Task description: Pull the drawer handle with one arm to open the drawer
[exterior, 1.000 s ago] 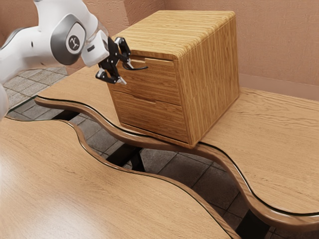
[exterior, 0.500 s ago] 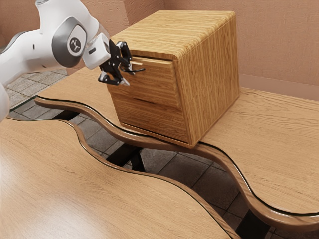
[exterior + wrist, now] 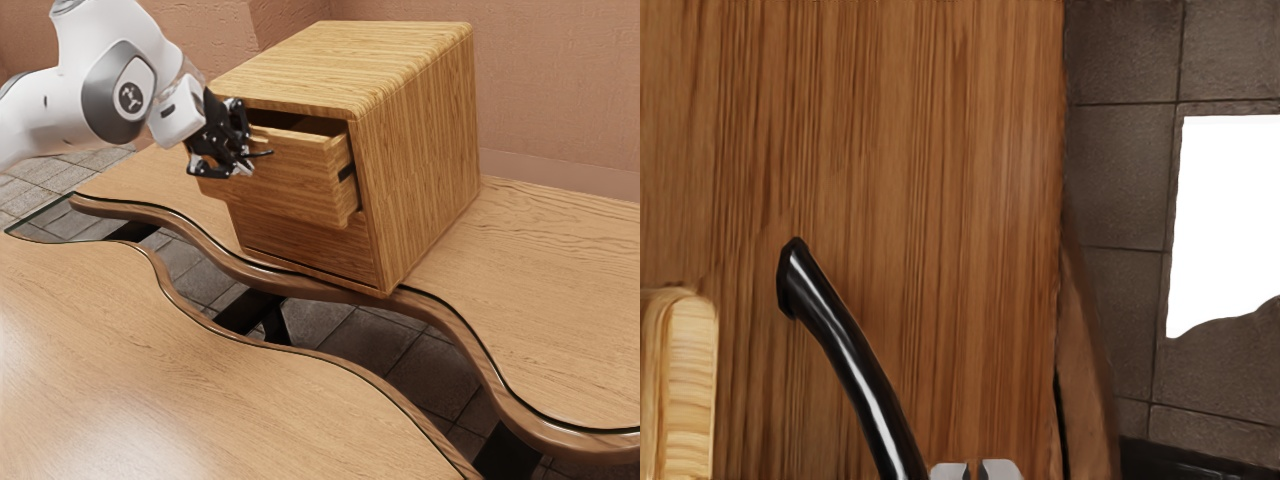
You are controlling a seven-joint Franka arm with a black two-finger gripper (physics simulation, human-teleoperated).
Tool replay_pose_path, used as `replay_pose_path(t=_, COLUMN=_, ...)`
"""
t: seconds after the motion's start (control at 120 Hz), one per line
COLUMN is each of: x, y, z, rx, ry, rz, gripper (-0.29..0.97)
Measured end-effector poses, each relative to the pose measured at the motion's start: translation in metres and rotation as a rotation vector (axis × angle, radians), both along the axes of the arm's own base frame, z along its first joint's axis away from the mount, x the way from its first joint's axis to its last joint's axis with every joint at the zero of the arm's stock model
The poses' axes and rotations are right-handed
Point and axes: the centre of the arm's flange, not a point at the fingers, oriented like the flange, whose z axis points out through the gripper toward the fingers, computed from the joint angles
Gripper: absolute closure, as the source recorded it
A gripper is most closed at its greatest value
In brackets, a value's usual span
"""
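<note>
A wooden cabinet (image 3: 400, 110) with two drawers stands on the far table. Its top drawer (image 3: 295, 175) is pulled partway out toward the exterior view's left, with a dark gap above its front. My black gripper (image 3: 238, 152) is shut on the drawer's black handle (image 3: 256, 154) at the drawer front. The lower drawer (image 3: 305, 235) sits flush in the cabinet. In the wrist view the curved black handle (image 3: 835, 345) runs across the drawer's wood front (image 3: 920, 200) down to my hand.
The cabinet rests on a curved-edged wooden table (image 3: 540, 290). A second wooden table (image 3: 120, 380) fills the near side, with a gap of tiled floor (image 3: 300, 315) between the two. A brown wall stands behind.
My gripper has moved toward the exterior view's left with the handle in it. The top drawer has slid out from nearly flush to partway open.
</note>
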Motion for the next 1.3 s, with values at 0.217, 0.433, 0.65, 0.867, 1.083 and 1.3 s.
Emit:
replay_pose_path(t=0.217, x=-0.008, y=-0.001, z=0.0, rx=-0.005, ry=0.009, rz=0.0, gripper=0.68)
replay_pose_path(t=0.433, x=-0.029, y=-0.001, z=0.0, rx=-0.015, ry=0.026, rz=0.003, gripper=0.63)
replay_pose_path(t=0.65, x=-0.049, y=-0.001, z=0.0, rx=-0.023, ry=0.038, rz=0.007, gripper=0.6)
replay_pose_path(t=0.867, x=-0.07, y=-0.002, z=0.002, rx=-0.033, ry=0.042, rz=0.012, gripper=0.65)
replay_pose_path(t=1.083, x=-0.097, y=0.003, z=0.003, rx=-0.039, ry=0.051, rz=0.026, gripper=0.63)
replay_pose_path(t=1.3, x=-0.112, y=0.003, z=0.004, rx=-0.049, ry=0.064, rz=0.027, gripper=0.52)
